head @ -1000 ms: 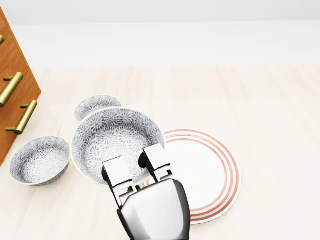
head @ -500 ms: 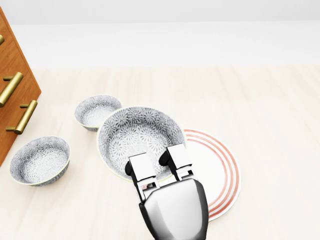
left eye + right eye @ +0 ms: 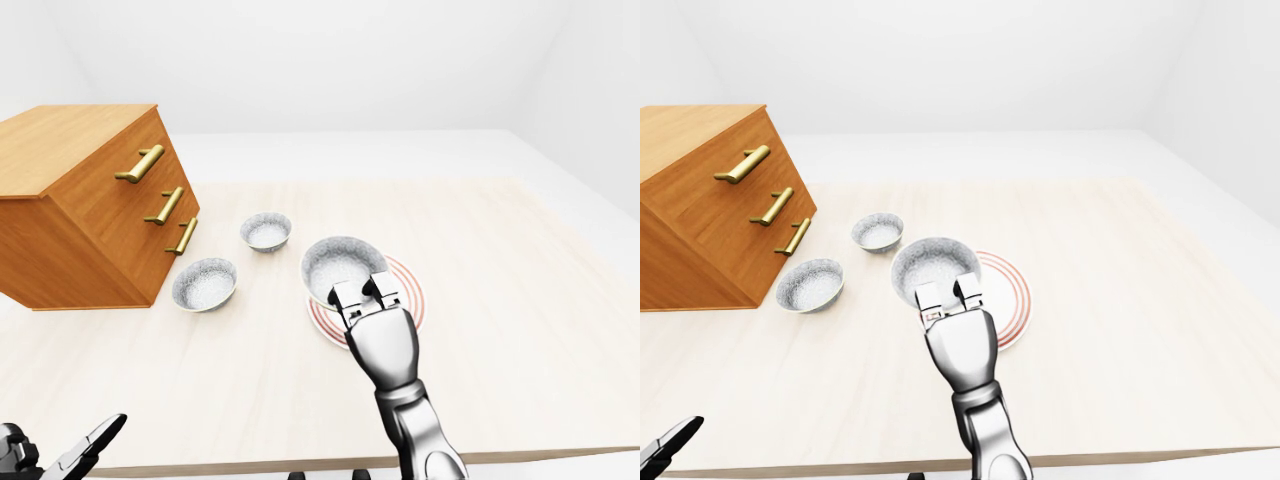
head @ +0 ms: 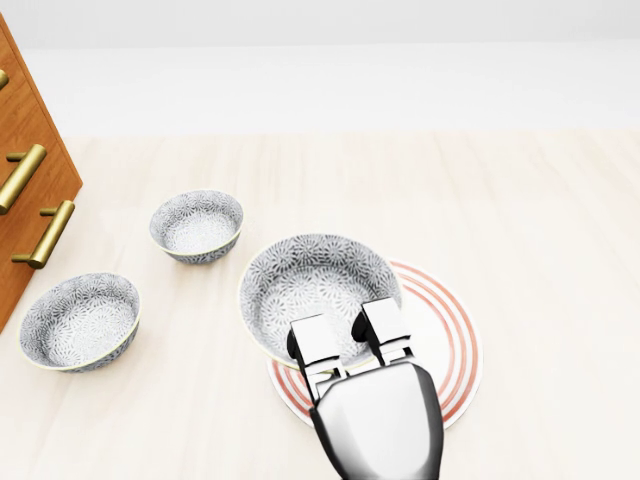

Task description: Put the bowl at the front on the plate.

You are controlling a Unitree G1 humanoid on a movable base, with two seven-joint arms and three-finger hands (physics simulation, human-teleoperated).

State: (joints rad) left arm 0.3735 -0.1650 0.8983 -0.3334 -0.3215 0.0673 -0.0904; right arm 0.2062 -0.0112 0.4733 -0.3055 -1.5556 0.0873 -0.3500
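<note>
While clamped on the bowl's lower rim with right hand, holding it over the plate's left part on the desk. Can't tell if resting or lifted. Can't read left hand's fingers.

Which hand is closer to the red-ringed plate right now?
Right. The right hand grips the large bowl at the plate; the left hand is far off, at the left-eye view's bottom-left corner.

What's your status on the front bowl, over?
Right hand shut on large bowl, at its rim. Bowl partly over plate, off-centre leftward. Left hand low, state unclear. Small bowls stand clear.
</note>
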